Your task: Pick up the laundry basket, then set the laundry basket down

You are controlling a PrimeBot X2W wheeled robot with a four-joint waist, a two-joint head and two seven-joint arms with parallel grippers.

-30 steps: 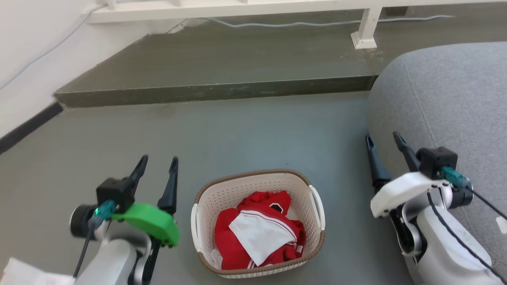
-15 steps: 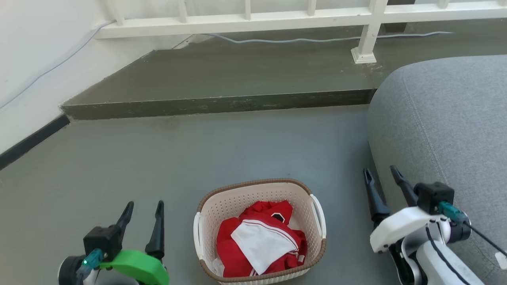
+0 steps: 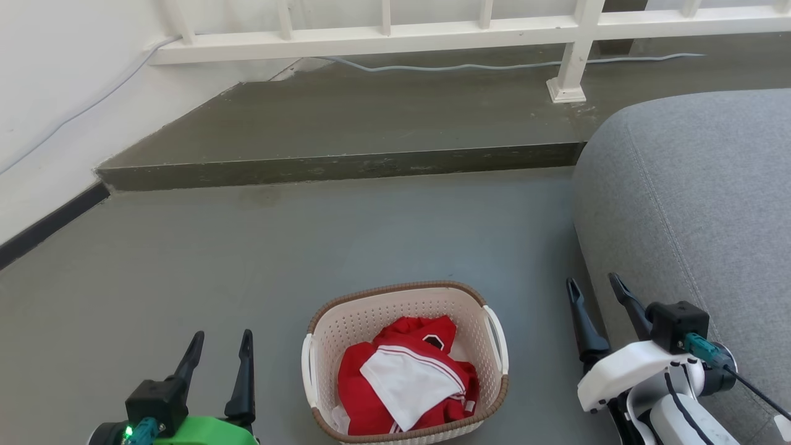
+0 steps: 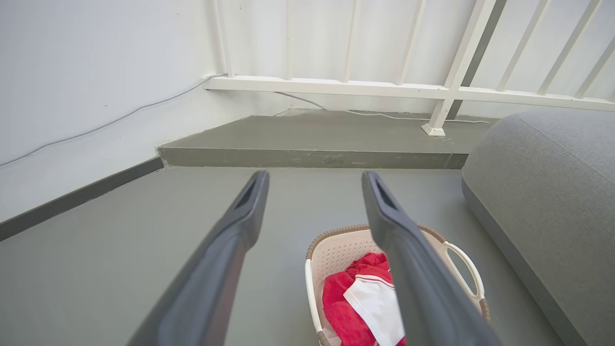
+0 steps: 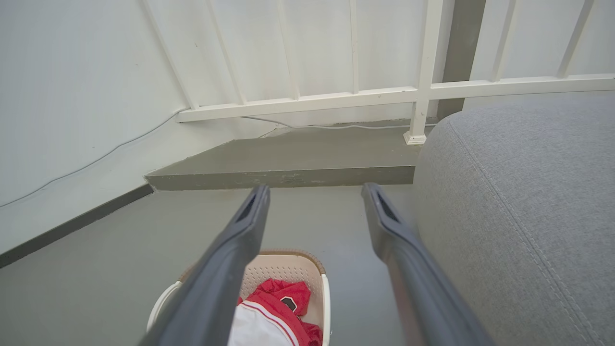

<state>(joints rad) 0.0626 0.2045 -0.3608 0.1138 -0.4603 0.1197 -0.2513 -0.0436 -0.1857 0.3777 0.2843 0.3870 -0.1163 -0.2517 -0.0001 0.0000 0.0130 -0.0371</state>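
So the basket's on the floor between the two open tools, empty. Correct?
Not empty: the head view shows red and white clothes in the basket. The rest holds: it sits on the floor between the left tool and right tool, both open.

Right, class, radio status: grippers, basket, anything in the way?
Left gripper open, right gripper open, both empty. Laundry basket on floor between them, clothes inside. Grey sofa close beside right gripper.

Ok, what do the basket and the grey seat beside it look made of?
Basket: likely moulded plastic, matte cream, going by its regular punched holes. Rim: brown woven look, wicker or imitation, cannot tell. Grey seat: woven upholstery fabric, matte, with a stitched seam showing.
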